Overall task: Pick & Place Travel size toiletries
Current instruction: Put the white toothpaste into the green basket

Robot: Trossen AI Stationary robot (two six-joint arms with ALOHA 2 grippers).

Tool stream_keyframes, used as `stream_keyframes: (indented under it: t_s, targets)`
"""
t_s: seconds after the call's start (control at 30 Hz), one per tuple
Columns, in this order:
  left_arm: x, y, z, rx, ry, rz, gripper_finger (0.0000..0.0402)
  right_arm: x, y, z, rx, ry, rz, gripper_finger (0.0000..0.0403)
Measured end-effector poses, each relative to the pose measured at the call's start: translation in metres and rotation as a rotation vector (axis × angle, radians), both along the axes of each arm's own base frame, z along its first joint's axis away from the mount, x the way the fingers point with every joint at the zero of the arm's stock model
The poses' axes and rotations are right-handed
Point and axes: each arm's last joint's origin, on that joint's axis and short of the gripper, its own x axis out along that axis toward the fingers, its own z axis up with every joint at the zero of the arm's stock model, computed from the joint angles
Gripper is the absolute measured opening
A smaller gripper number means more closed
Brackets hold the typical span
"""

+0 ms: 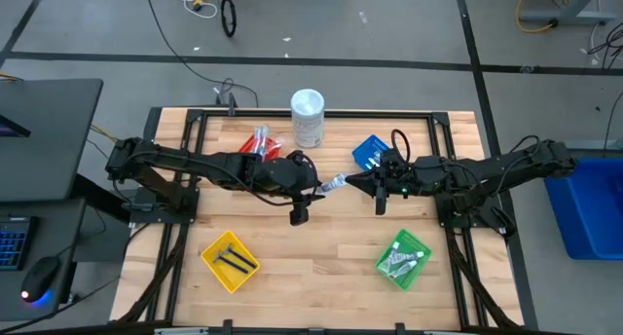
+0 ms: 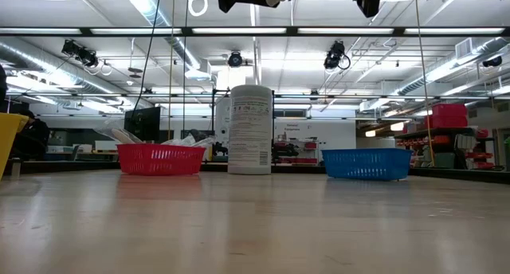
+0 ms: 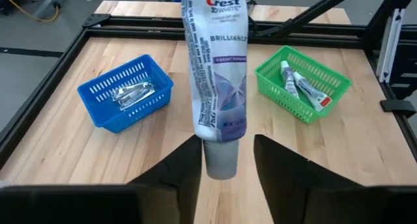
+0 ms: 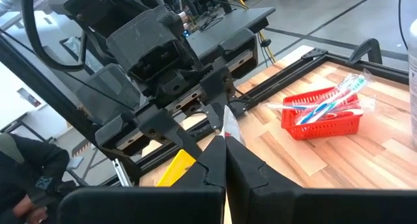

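Above the middle of the table (image 1: 292, 277), well off the wood, my two claws meet nose to nose with one tube (image 3: 215, 74) of toothpaste between them. My right claw (image 1: 351, 180) is clamped tight on the tube's flat crimped end. My left claw (image 1: 316, 186) stands parted around the cap end, and I see a gap between the cap and one finger at least, so I judge that it bears none of the load.

I take this for the hand-over: the tube passes from left to right in mid-air, and the placing is not yet done.

The green basket (image 1: 403, 258) on my right side already holds tubes of the same kind, so I judge that this one belongs there. Next, I think, my left claw must draw straight back, clear of the cap, without knocking the tube askew. Then my right arm must swing across and lower over the green basket before it lets go. The grip is on a thin crimp, so the tube may swing or slip.
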Motion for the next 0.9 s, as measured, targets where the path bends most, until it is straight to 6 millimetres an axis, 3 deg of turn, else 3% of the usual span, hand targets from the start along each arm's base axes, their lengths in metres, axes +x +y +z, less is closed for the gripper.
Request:
stream_keyframes:
  t_s: [0.43, 0.63, 0.9]
  targets:
    - [-0.005, 0.000, 0.000, -0.033, 0.027, -0.003, 0.0242, 0.000, 0.001, -0.001, 0.005, 0.004, 0.030, 0.0000]
    - [-0.017, 0.000, 0.016, -0.071, -0.010, -0.028, 0.0237, -0.007, 0.001, 0.000, 0.008, 0.032, 0.078, 0.0000]
    - [-0.029, 0.002, 0.028, -0.049, -0.045, -0.033, 0.0185, -0.024, -0.002, 0.007, -0.043, 0.045, 0.089, 0.0000]
